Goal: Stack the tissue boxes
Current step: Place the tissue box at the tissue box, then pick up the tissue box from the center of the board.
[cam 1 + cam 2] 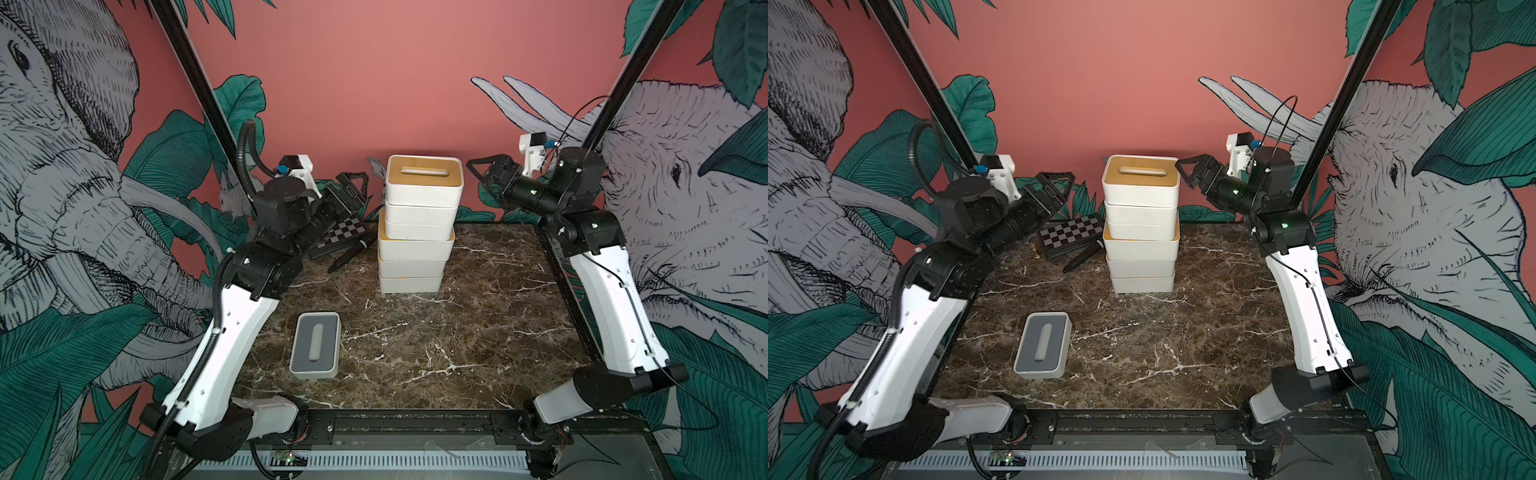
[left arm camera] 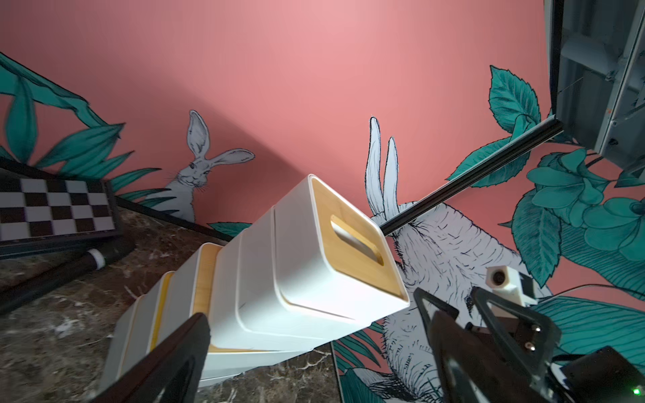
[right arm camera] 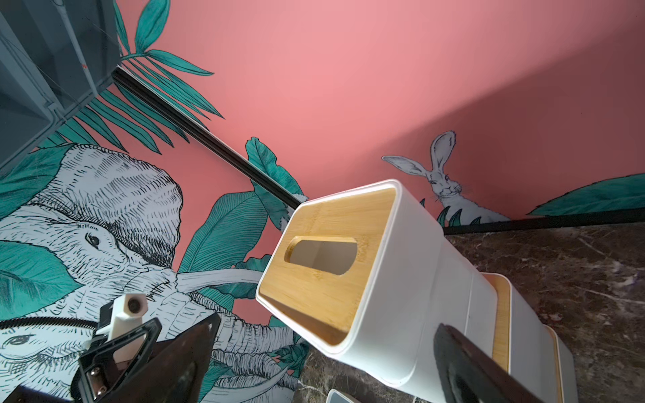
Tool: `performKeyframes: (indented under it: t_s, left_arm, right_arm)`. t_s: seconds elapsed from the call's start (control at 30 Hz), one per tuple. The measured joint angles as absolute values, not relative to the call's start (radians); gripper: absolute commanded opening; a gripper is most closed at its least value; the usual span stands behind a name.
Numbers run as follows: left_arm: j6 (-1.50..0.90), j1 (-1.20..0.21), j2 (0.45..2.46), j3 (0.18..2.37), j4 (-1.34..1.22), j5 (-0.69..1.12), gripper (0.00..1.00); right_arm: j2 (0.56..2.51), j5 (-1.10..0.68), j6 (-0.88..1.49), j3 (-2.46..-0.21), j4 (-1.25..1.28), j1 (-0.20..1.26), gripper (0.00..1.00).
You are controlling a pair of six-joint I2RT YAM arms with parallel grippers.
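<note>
Several white tissue boxes stand stacked (image 1: 417, 245) (image 1: 1140, 245) at the back middle of the marble table, slightly staggered. The top box (image 1: 424, 185) (image 1: 1140, 183) (image 2: 335, 254) (image 3: 349, 275) has a bamboo lid with an oval slot. A grey-lidded tissue box (image 1: 316, 347) (image 1: 1043, 345) lies apart on the table at the front left. My left gripper (image 1: 356, 187) (image 1: 1054, 183) (image 2: 319, 317) hangs open left of the stack's upper part, holding nothing. Just right of the top box, my right gripper (image 1: 477, 174) (image 1: 1183, 174) (image 3: 326, 326) is open and empty.
A checkered chessboard case (image 1: 345, 232) (image 1: 1071, 232) (image 2: 56, 209) lies at the back left under my left arm. A black marker pen (image 1: 349, 255) (image 1: 1084, 257) rests beside it, close to the stack's base. A small chess piece (image 1: 1037, 250) stands nearby. Walls close the back and sides.
</note>
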State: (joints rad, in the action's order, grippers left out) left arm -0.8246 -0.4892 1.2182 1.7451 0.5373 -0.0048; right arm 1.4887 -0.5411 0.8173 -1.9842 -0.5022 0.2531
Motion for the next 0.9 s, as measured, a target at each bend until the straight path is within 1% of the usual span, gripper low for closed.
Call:
performKeyframes:
  t_s: [0.1,0.27,0.37,0.53,0.73,0.83,0.9]
  left_arm:
    - [-0.766,-0.488,1.102,1.709,0.651,-0.031,1.00]
    - [-0.711,-0.488,0.910,1.633,0.936,-0.117,1.00]
    - [-0.699,-0.488,0.810,1.565,1.073,-0.168,0.99]
    - [-0.738,-0.488,0.655,1.308,1.253,-0.191,1.00]
    - [-0.845,-0.488,0.535,0.964,1.316,-0.209,0.99]
    - [-0.894,-0.488,0.484,0.883,1.301,-0.233,0.99]
    - [-0.919,-0.488,0.487,0.846,1.269,-0.247,1.00]
  right_arm:
    - [1.386,-0.520,0.799,-1.887,-0.500,0.253,0.99]
    - [1.189,-0.465,0.779,-1.639,-0.480,0.254,0.99]
    - [1.141,-0.464,0.771,-1.555,-0.478,0.254,0.99]
    - [1.066,-0.478,0.774,-1.362,-0.454,0.254,0.99]
    - [0.986,-0.512,0.783,-1.169,-0.430,0.255,0.99]
    - [0.950,-0.540,0.785,-1.102,-0.419,0.262,0.99]
    - [0.933,-0.564,0.777,-1.070,-0.424,0.269,0.99]
